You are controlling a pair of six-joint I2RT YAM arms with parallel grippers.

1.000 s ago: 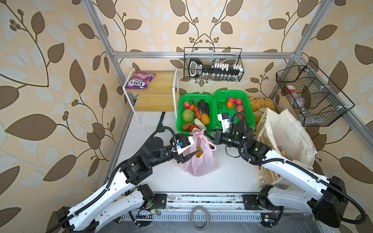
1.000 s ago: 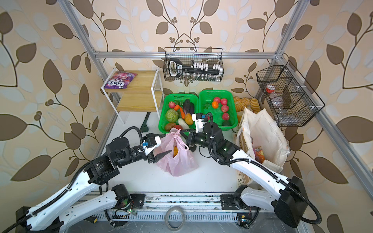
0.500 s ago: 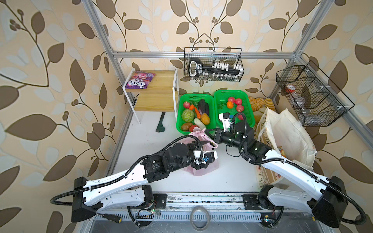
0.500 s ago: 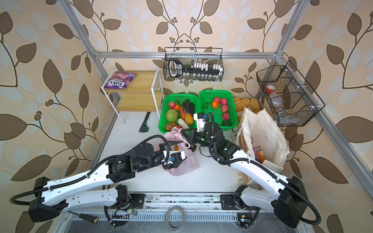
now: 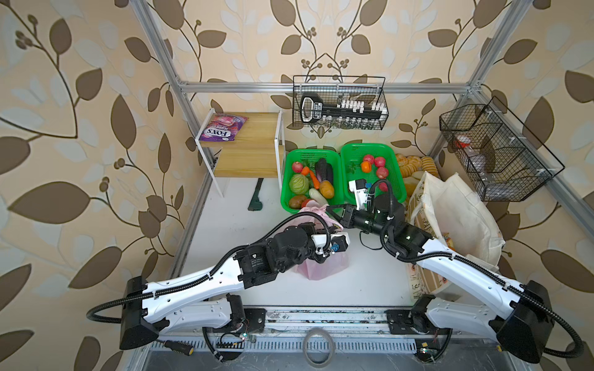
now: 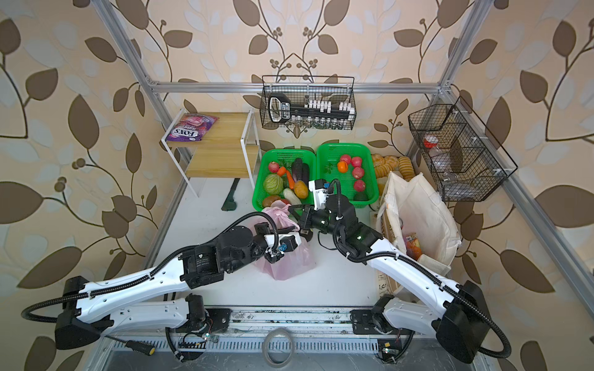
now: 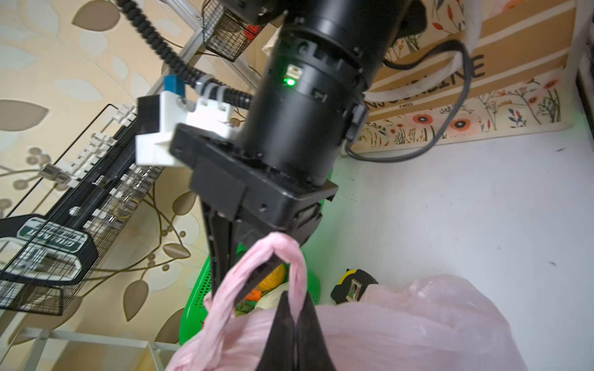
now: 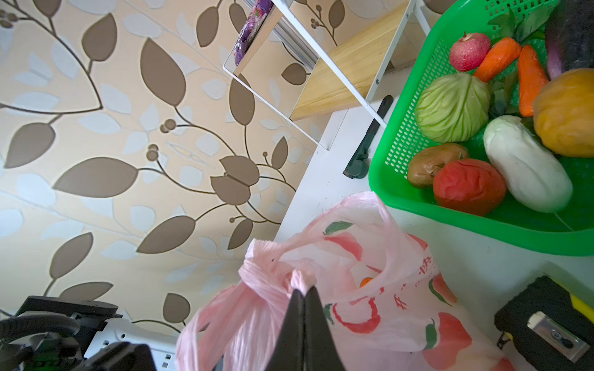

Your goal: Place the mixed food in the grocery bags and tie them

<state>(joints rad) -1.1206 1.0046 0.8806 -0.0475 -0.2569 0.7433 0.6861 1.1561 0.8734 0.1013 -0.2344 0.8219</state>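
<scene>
The thin pink grocery bag (image 5: 321, 268) (image 6: 283, 265) stands mid-table, printed with red fruit, and something orange (image 8: 366, 282) shows inside. My left gripper (image 7: 294, 310) is shut on one twisted pink handle strand (image 7: 297, 273). My right gripper (image 8: 303, 292) (image 5: 333, 212) is shut on the bunched handle (image 8: 273, 276) at the bag's far side. The two grippers meet just above the bag's mouth. The cream floral canvas tote (image 5: 456, 218) (image 6: 421, 215) stands open at the right. A purple FOX'S packet (image 5: 223, 128) (image 6: 191, 128) lies on the wooden shelf.
Two green baskets (image 5: 285, 180) (image 5: 366, 147) of vegetables and fruit stand behind the pink bag, with bread loaves (image 5: 414, 163) beside them. A tape measure (image 7: 353, 286) (image 8: 546, 327) lies by the bag. Wire baskets (image 5: 339, 102) (image 5: 495, 151) hang on the walls. A dark tool (image 5: 256, 199) lies under the shelf.
My left arm has swung in from the left over the pink bag, and its gripper has gone from open to shut on a handle strand. The right gripper has kept its hold.
</scene>
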